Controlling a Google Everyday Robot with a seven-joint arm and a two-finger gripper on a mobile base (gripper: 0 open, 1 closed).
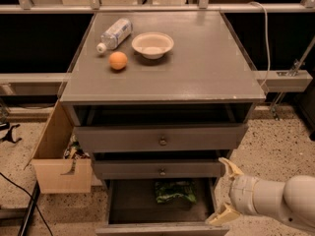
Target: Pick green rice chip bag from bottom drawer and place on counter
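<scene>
The reach is judged in hand: the pincer (227,191) is held apart, empty, just right of the open bottom drawer (133,208), where the green rice chip bag (175,191) lies. Leftward descent onto it is required.

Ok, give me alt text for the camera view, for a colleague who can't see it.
The robot's open hand hovers at the right edge of the open bottom drawer, where the green rice chip bag lies toward the back. On the counter above sit a white bowl, an orange and a plastic bottle on its side.
</scene>
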